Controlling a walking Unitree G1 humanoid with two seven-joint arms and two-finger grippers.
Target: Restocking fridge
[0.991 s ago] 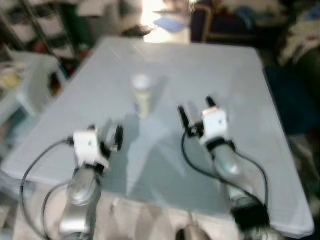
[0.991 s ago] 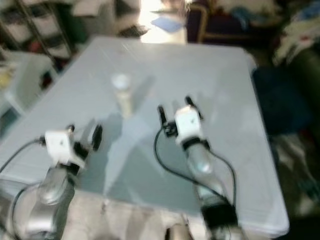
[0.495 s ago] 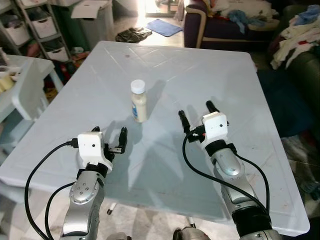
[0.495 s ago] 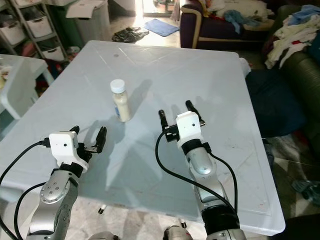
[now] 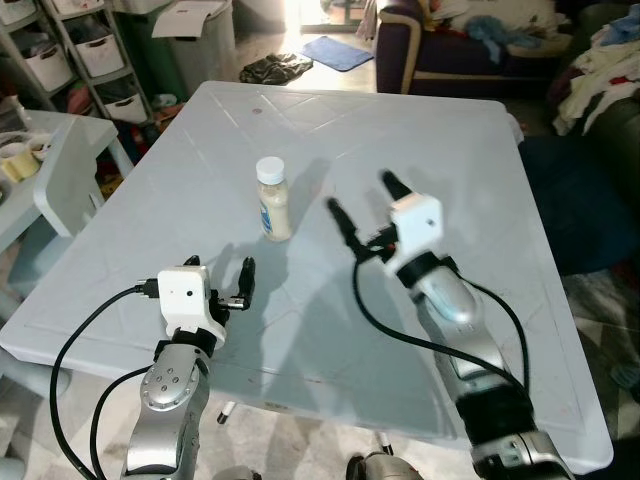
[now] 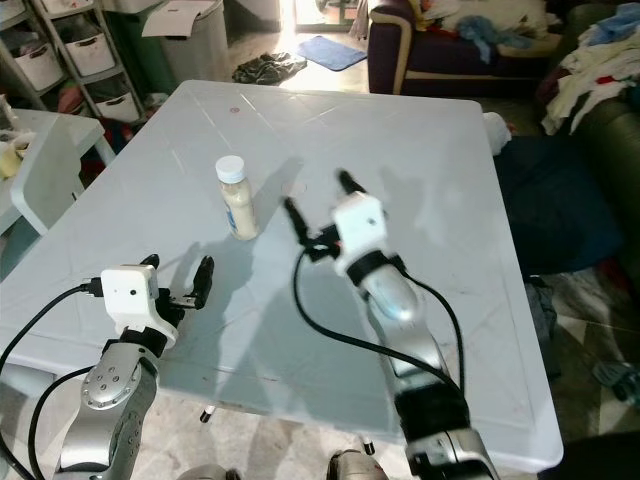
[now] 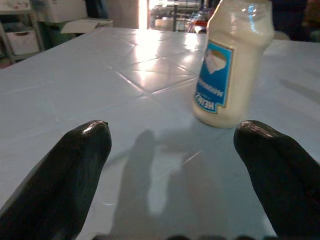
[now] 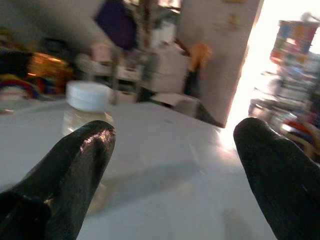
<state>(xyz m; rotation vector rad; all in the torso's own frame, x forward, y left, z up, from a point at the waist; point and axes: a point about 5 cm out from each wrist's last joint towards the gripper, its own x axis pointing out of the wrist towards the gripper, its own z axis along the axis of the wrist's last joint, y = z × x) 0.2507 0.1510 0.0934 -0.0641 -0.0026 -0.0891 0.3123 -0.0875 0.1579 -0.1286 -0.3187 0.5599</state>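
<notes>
A bottle [image 5: 272,199] stands upright on the table [image 5: 450,150], left of the middle and well in from every edge. The right gripper [image 5: 364,204] hangs above the tabletop just to the bottle's right, fingers spread apart. The left gripper [image 5: 222,273] sits over the near left part of the table, nearer the front edge than the bottle, fingers parted. A shelf rack [image 5: 80,50] stands beyond the far left corner. A sofa [image 5: 450,50] lies behind the far edge.
</notes>
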